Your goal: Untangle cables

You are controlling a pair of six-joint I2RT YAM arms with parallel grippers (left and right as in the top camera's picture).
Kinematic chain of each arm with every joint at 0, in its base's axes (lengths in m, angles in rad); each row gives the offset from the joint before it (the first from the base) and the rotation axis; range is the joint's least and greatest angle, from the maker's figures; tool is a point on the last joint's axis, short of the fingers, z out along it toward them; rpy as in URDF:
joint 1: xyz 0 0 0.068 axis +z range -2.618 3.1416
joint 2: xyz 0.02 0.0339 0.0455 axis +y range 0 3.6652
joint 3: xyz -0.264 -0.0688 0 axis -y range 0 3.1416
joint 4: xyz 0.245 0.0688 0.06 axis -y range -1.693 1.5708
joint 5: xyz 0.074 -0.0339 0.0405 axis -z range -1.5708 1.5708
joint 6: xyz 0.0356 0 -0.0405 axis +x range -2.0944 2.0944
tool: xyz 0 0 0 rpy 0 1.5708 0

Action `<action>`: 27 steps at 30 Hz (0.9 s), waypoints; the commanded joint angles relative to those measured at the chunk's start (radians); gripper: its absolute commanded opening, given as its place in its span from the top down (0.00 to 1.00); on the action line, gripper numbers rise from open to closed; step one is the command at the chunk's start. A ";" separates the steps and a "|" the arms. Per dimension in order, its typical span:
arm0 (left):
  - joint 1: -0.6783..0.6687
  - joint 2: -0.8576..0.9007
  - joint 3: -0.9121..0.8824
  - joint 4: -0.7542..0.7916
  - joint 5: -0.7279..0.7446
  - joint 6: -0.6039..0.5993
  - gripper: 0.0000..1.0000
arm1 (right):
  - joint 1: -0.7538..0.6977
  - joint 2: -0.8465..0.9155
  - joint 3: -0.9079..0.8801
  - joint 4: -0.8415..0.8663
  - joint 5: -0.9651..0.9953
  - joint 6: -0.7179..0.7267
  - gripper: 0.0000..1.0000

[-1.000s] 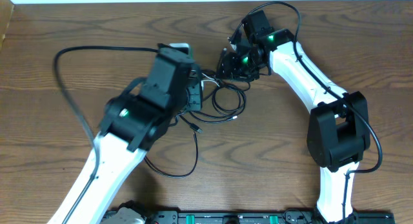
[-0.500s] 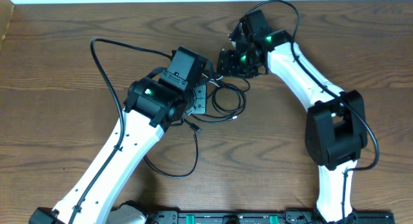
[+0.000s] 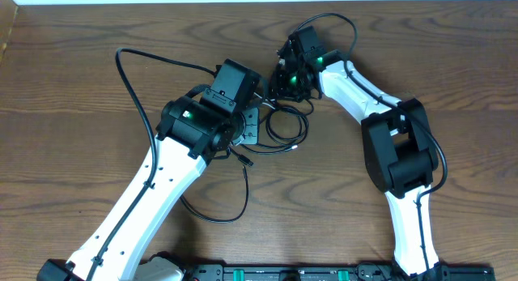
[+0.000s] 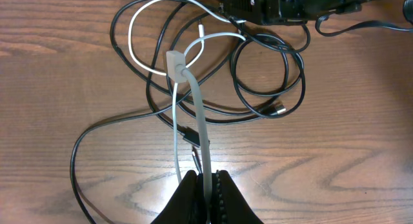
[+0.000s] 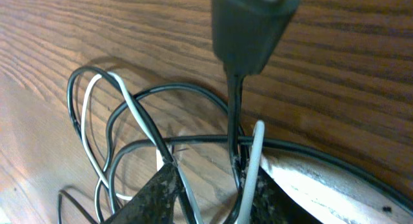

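The cables lie in a tangle between my two grippers, black loops with a thin white cord through them. My left gripper is shut on a thicker white cable that ends in a plug; in the overhead view it sits at the tangle's left edge. My right gripper hangs over the tangle's far side, jaws apart. A black cord and a white cord run between its fingers. A black plug hangs in front of it.
A thin black cable loops toward the table's front. The left arm's thick black wire arcs over the table's left half. The right arm's white forearm stretches across the far right. A rack lines the front edge.
The left arm came down within the last second, then stayed still. The right arm has swung leftward, its wrist now closer over the tangle.
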 commanded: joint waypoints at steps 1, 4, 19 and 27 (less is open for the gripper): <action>0.003 0.005 -0.006 0.004 -0.003 -0.010 0.92 | 0.008 -0.004 0.000 0.008 0.007 0.003 0.73; 0.003 0.005 -0.006 0.009 -0.003 -0.022 0.92 | 0.008 -0.004 0.000 0.007 0.017 0.003 0.84; 0.003 0.005 -0.006 0.026 -0.002 -0.036 0.66 | -0.072 -0.226 0.010 0.008 0.045 -0.101 0.99; 0.003 0.005 -0.006 0.029 -0.002 -0.036 0.60 | -0.107 -0.551 0.010 0.000 0.048 -0.136 0.99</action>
